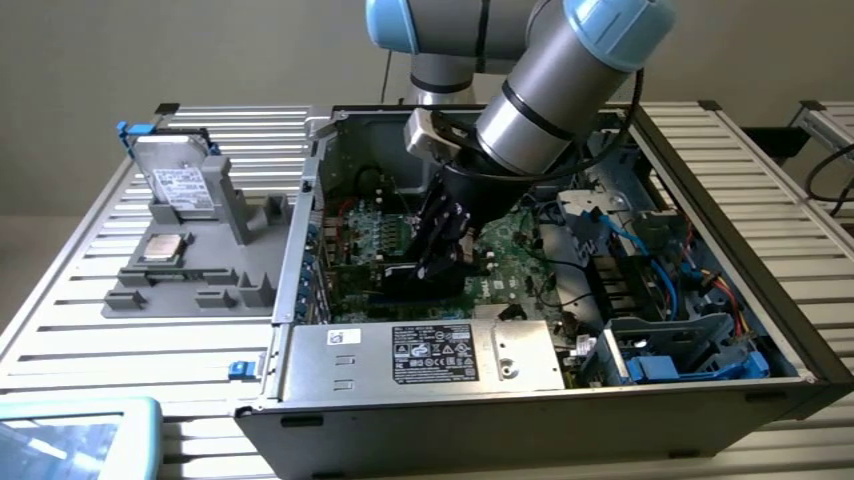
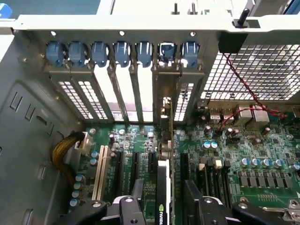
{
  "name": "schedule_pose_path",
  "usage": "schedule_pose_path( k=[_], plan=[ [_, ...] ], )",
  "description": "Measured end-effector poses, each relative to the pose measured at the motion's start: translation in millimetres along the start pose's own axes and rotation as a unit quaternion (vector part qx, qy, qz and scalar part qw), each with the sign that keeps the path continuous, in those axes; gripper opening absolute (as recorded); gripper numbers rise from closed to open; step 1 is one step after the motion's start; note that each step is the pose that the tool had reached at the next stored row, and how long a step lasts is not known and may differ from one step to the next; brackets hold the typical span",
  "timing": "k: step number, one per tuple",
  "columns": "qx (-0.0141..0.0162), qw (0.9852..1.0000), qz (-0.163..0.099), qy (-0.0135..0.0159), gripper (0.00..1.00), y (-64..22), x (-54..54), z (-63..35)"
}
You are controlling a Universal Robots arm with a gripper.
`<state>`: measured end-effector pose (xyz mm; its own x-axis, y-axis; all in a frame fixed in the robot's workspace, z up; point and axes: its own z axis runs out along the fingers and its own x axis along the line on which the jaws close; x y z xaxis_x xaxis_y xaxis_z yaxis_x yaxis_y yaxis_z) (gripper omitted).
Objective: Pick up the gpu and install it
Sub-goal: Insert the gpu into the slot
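One arm, one gripper (image 1: 443,262), one gpu (image 2: 165,154), one open computer case (image 1: 747,250) on a slatted table (image 1: 80,300). Seven blue slot clips (image 2: 121,50) counted along the rear bracket rail in the wrist view, plus one white slot and several black ones on the motherboard (image 2: 253,154).

Gpu standing on edge in a black slot, seen edge-on, long axis running from the gripper (image 2: 165,206) toward the rear wall, silver bracket end up against the slot openings beneath the clips.

Jaws spread, one black finger (image 2: 136,192) on each side of the card with a gap showing, nothing held.

Exterior view alone: power supply box (image 1: 427,350) with label, blue drive bays, grey parts holder (image 1: 180,240) at the exterior view's left. Wrist view alone: card edge, clips, red wire across a perforated grille (image 2: 253,70)
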<state>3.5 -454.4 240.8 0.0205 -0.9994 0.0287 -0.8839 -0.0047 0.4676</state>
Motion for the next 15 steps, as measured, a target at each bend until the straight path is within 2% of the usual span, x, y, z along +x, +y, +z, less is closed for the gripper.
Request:
schedule_pose_path(
  k=[1,2,3,7,15],
  plan=[
    [0.0056,1.0,0.002,0.0026,0.47,0.5,-0.1,0.1],
    [0.0096,0.9999,0.003,0.005,0.47,1.5,-0.2,0.2],
    [0.0105,0.9999,0.004,0.0062,0.47,3.7,-0.4,-0.7],
    [0.0105,0.9999,0.004,0.0063,0.47,17.7,-0.1,-12.6],
    [0.0124,0.9999,0.004,0.0064,0.47,39.4,0.3,-29.8]
  ],
)
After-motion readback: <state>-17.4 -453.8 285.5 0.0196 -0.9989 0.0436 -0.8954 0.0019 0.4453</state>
